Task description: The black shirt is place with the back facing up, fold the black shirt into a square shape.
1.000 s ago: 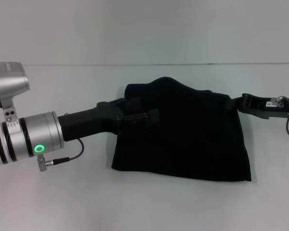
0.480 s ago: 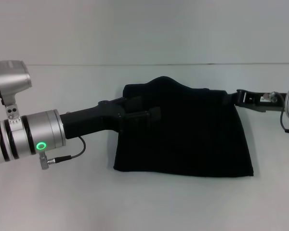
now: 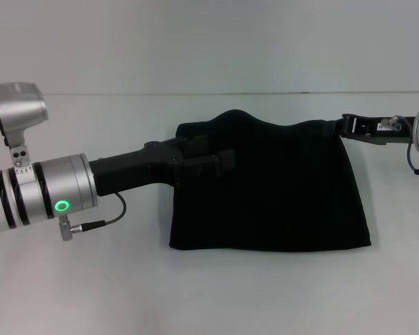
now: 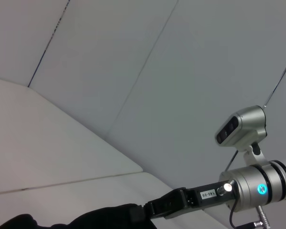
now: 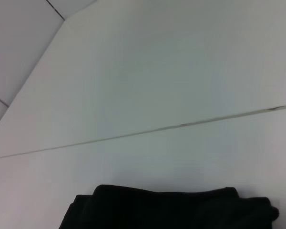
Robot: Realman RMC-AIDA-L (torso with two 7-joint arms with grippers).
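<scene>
Change: the right gripper has risen a little since a second ago, pulling outward, so the shirt's top edge is stretched flatter and its lower hem has slid toward the robot.
Left gripper (image 3: 220, 162): black fingers open at the shirt's upper left part, lying over the cloth; arm reaches in from the left with a green ring lit on its silver wrist.
Right gripper (image 3: 343, 127): pinched shut on the top right corner of the shirt; arm comes in from the right edge.
Shirt (image 3: 279, 192): black, folded to a rough rectangle, top edge lifted at its right corner with a hump near the middle, lower part on the table.
Table (image 3: 91, 279): white, plain.
Wrist views: each shows only a dark strip of shirt at the frame's edge; the left one also catches the right arm.
</scene>
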